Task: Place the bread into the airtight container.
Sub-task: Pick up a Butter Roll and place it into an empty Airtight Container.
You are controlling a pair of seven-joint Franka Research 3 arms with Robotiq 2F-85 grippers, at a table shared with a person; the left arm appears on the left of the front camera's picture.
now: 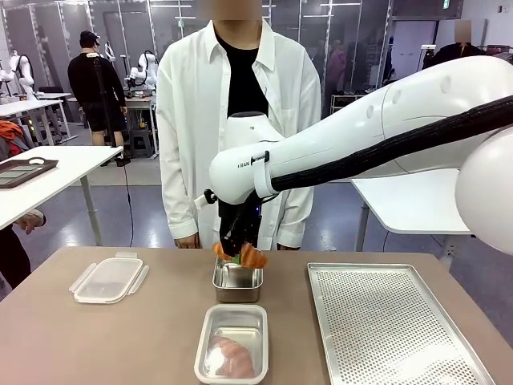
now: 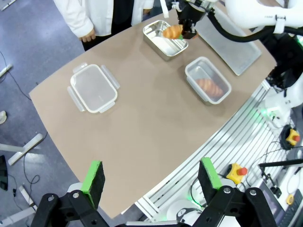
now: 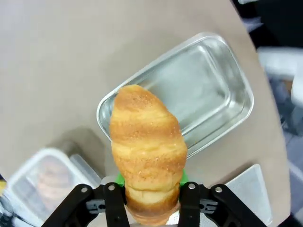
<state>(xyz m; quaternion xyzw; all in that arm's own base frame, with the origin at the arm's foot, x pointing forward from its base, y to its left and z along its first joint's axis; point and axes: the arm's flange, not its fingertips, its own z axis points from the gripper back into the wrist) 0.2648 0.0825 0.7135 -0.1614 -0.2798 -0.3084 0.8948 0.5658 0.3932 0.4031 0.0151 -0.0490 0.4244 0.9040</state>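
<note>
Bench (image 1: pixel 120 337): brown top, shared with a person (image 1: pixel 236 120) in a white shirt standing at the far side. Landmark for all places below: the steel tin (image 1: pixel 237 283).

Right gripper (image 1: pixel 238 249): directly above the steel tin, closed on a bread roll (image 1: pixel 252 256). In the right wrist view the bread roll (image 3: pixel 147 151) is pinched at its lower end between the green pads, most of its length sticking out past the fingers, so it hangs free over the tin (image 3: pixel 189 94). The tin looks empty; likely where the roll is going, though that is a judgement.

Airtight container (image 1: pixel 232 343): clear plastic, lid on, just on the robot's side of the steel tin. One piece of bread (image 1: pixel 228 353) already lies in it, with room beside it.

Lid (image 1: pixel 108 279): clear, with side clips, well to the left of the tin, set flat out of the working path.

Perforated tray (image 1: pixel 393 329): to the right of the tin, bare.

Left gripper (image 2: pixel 151 182): high above the robot's edge of the bench, well away from the tin, fingers spread apart, holding nothing.
</note>
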